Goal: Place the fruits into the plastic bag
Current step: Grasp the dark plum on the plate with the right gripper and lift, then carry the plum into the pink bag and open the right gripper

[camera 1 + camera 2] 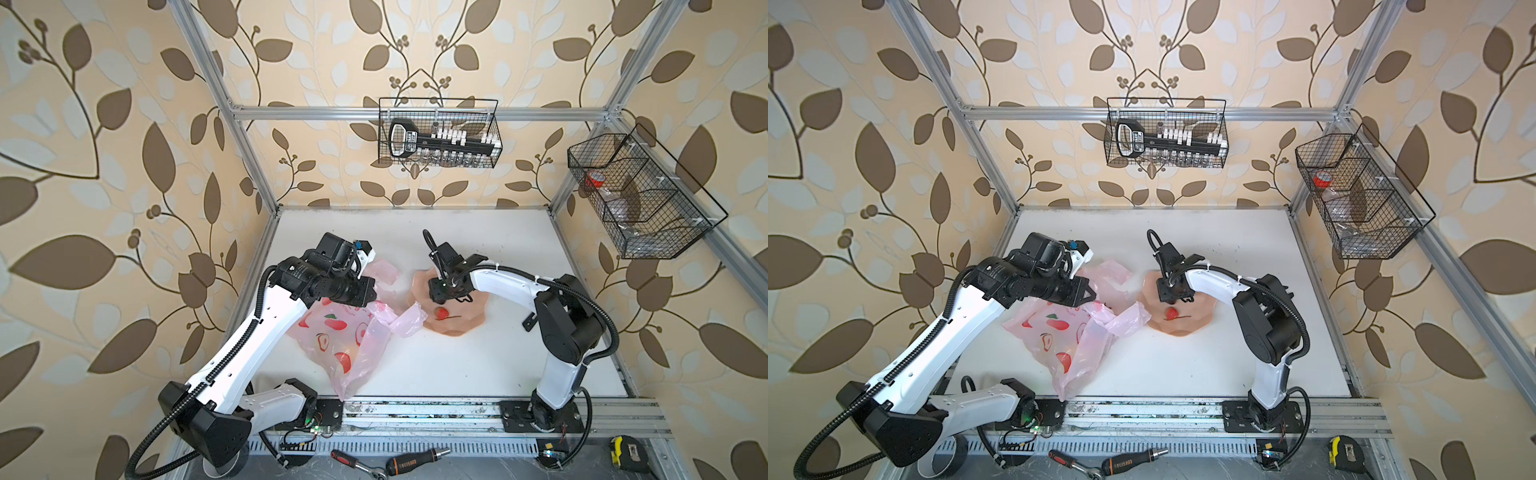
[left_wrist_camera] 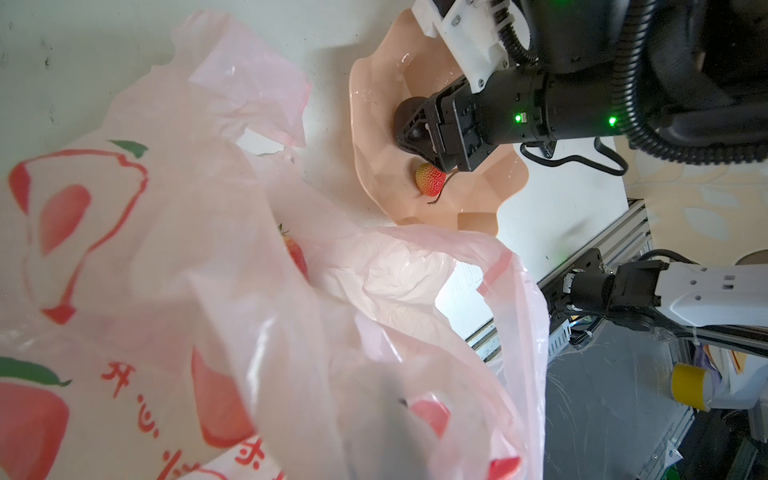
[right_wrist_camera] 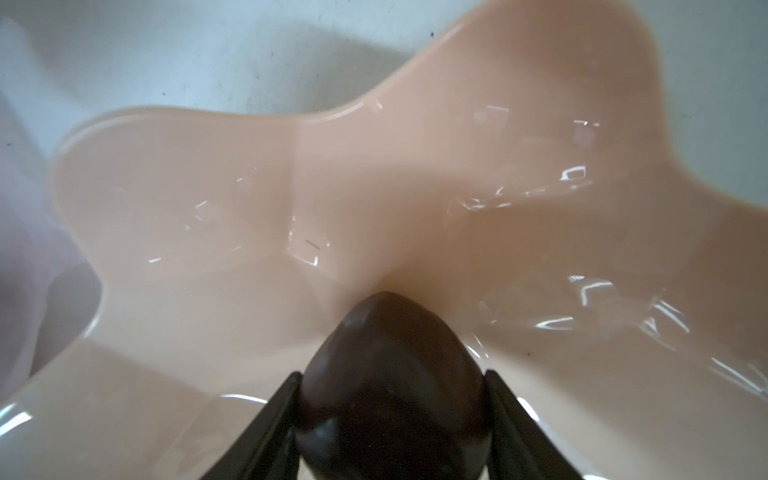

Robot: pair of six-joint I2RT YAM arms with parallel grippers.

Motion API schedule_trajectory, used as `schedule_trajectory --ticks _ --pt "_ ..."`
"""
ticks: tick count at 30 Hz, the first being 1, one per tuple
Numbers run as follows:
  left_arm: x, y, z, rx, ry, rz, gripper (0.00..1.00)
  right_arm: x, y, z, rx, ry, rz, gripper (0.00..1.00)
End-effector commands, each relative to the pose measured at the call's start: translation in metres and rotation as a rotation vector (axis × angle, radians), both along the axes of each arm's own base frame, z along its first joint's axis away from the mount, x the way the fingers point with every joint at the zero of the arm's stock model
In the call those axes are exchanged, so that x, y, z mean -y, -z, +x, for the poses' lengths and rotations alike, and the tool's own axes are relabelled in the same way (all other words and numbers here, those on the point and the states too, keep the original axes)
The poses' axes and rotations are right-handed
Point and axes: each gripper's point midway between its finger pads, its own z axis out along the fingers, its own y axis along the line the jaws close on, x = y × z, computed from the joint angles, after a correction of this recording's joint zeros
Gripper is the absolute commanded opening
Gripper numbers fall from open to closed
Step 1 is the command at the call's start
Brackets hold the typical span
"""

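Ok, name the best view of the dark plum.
Right wrist view: the plum fills the foreground between the fingers of the right claw. The left wrist view shows only a dark part behind that claw; in both top views it is hidden.

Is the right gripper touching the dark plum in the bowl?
Touching. In the right wrist view, the right gripper's fingers press against both sides of the plum, with no gap showing.

— Where are your top views?
— High overhead, looking down on the whole table (image 1: 457, 365); both share nearly everything.
— Your wrist views?
— Left looks across the plastic bag (image 2: 174, 257) towards the bowl (image 2: 482, 195). Right sits close inside that bowl, dark plum (image 3: 390, 395) lower centre.
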Motion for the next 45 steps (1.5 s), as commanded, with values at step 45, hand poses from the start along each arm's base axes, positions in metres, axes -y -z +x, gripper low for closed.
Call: schedule_trajectory --ticks 45 --pt "0.005 -0.007 0.004 0.022 0.037 -0.015 0.00 -0.166 -0.112 -0.039 -0.256 -0.155 1.023 0.47"
